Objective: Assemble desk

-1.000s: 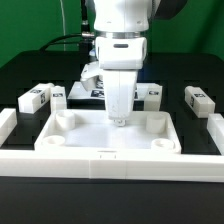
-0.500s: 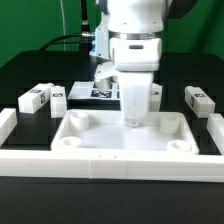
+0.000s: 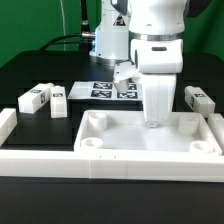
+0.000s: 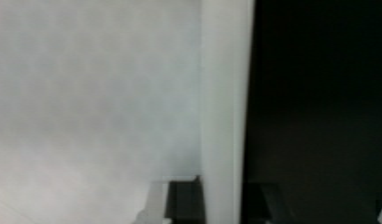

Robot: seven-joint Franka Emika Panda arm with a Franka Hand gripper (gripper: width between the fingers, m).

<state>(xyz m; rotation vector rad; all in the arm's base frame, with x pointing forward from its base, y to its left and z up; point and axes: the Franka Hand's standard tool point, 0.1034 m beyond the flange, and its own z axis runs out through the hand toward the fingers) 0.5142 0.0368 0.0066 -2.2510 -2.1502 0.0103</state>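
Pincer (image 3: 153, 122) is down on the far wall of the desk top (image 3: 120, 135), toward the exterior view's right, jaws pressed together on that thin rim. Nothing is lifted, and the top lies flat on the counter (image 3: 35, 65). Its near edge lies along the near border rail (image 3: 100, 163), and its right end is near the right rail (image 3: 215, 125). The rim is probably gripped to drag the top into the rail corner so it stays braced for the legs.

All corner sockets look empty. Two legs (image 3: 35, 97) (image 3: 58, 101) lie loose on the exterior view's left and one (image 3: 198, 97) on its right. A fourth seems to sit by the marker board (image 3: 95, 90), partly hidden by the arm.

The exterior view gives the layout but hides the contact itself. The wrist view shows mostly that: desk top (image 4: 99, 100), a rim edge against the black counter (image 4: 330, 100), and the rim running into the pincer (image 4: 223, 205). It is blurry, with just a sliver of a leg and no rails in it.
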